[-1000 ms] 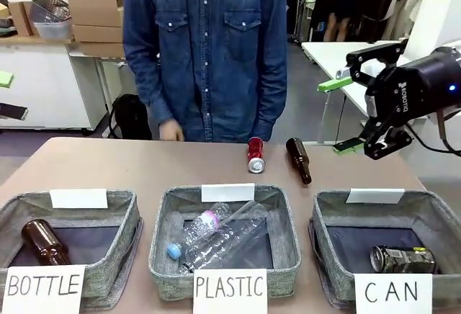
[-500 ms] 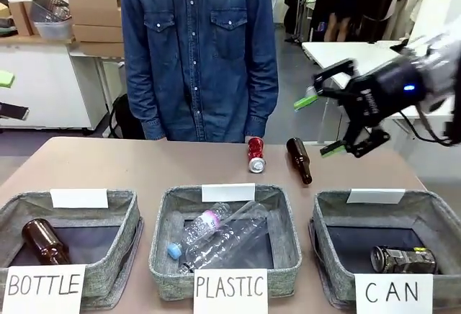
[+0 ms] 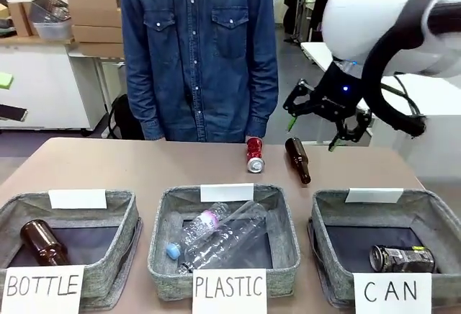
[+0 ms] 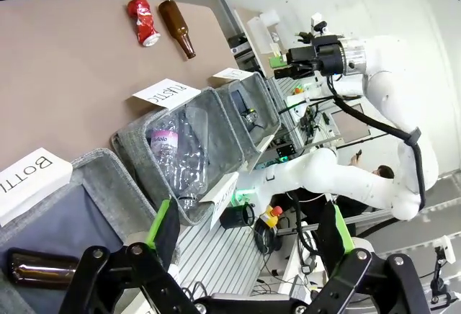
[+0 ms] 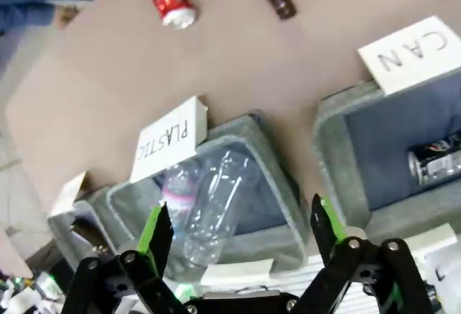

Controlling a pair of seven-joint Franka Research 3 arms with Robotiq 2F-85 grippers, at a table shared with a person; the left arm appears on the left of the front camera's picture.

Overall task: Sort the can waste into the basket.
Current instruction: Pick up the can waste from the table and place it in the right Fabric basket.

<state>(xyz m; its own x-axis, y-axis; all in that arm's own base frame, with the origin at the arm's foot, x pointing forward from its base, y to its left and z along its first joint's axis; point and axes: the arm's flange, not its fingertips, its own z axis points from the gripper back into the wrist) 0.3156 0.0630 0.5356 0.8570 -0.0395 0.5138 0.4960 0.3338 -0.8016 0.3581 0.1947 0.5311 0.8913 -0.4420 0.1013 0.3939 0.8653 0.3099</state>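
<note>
Hovering with jaws spread, right gripper [image 3: 315, 128] was staged at 2 o'clock of red can [image 3: 255, 155], likely for pickup; silver can [image 3: 402, 258] was already binned in basket [image 3: 328, 213]; left gripper [image 4: 250, 227] also spread.

White right arm [image 3: 360, 4]; black right pincer [image 3: 312, 133], green pads [image 3: 292, 122]; black cable [image 3: 398, 27]

Beside can [image 3: 255, 154] — bottle [image 3: 298, 160] (left side free).

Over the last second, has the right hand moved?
Yes. The open right hand swung left in the front view, from well right of the brown glass bottle to just above it.
</note>
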